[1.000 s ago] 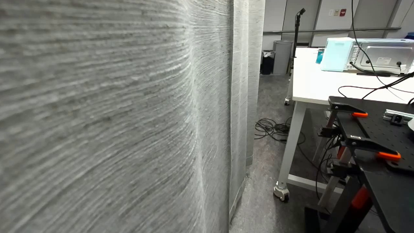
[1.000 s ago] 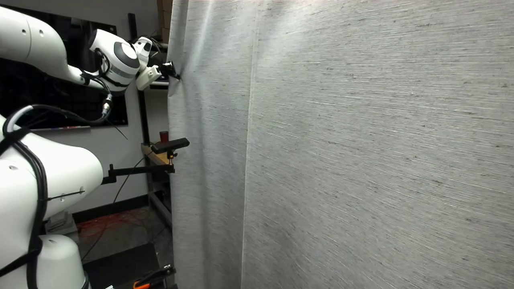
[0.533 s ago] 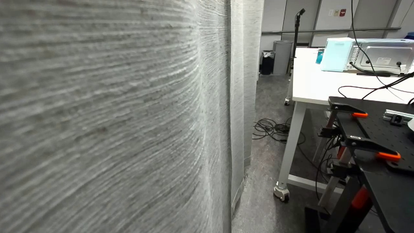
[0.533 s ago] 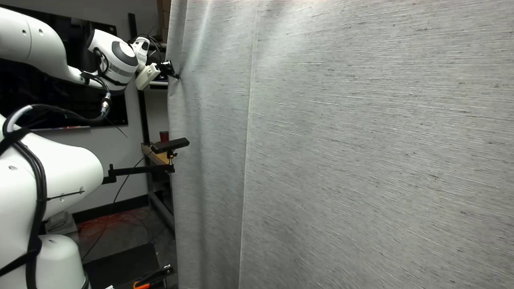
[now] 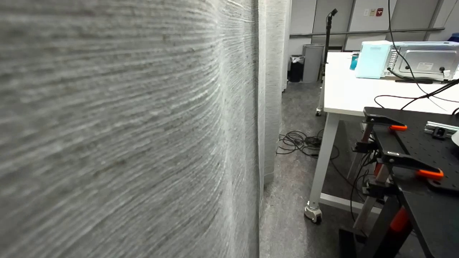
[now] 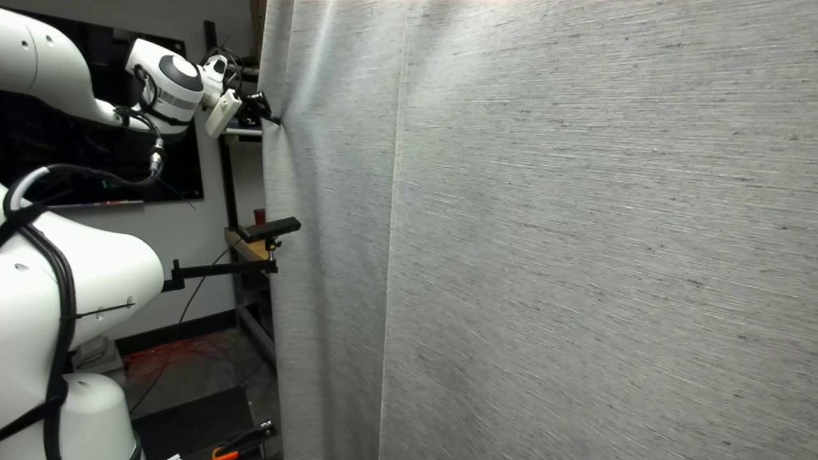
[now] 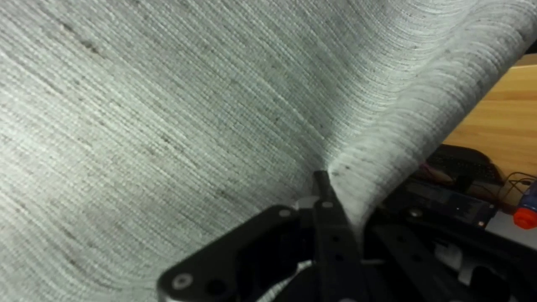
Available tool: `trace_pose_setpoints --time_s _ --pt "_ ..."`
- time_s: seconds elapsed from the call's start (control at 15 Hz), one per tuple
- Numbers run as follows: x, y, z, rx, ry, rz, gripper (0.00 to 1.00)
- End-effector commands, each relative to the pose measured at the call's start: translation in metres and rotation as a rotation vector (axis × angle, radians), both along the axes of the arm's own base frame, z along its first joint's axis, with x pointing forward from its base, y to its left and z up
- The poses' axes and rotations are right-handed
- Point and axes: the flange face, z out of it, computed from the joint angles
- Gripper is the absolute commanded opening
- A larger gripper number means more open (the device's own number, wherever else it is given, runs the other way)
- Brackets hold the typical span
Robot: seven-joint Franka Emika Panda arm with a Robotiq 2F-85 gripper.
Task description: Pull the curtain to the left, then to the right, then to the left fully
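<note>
Moved since the earlier frame: gripper (image 6: 276,120) and robot arm (image 6: 169,83), both shifted slightly toward the left of an exterior view; the held border of the curtain (image 6: 511,223) has shifted with them; in an exterior view, its far lower folds have drawn back from the left edge of the white tabletop (image 5: 344,93), and more floor (image 5: 290,200) shows between.

Grip condition: clamped on a fold of the curtain; in the wrist view, one finger (image 7: 323,182) lies against the facing side of the fabric; the fold runs down beside it into the grip; creases spread from the pinched point.

Curtain position: hanging in vertical pleats alongside the left edge of the white tabletop, apart from it.

Surroundings: the near left corner of the white tabletop sits above a castered leg (image 5: 324,157); a black tabletop (image 5: 430,211) stands before the near edge, with orange-gripped clamps (image 5: 408,160) on its own left edge; a pale blue box (image 5: 374,59) stands on the white tabletop, set in from the left edge; a cable coil (image 5: 299,143) lies on the floor beside that edge; in the wrist view, a wooden tabletop (image 7: 512,100) shows past the curtain's border.
</note>
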Motion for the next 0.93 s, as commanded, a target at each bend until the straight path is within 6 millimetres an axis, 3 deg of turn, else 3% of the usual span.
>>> trace_pose_setpoints --time_s 0.0,0.4,0.87 --pt "-0.044 0.032 -0.051 -0.112 -0.017 -0.028 0.0" --pt "-0.078 0.044 -0.042 -0.118 -0.057 -0.037 0.0" --pt "-0.104 0.061 -0.036 -0.134 -0.021 -0.005 0.0"
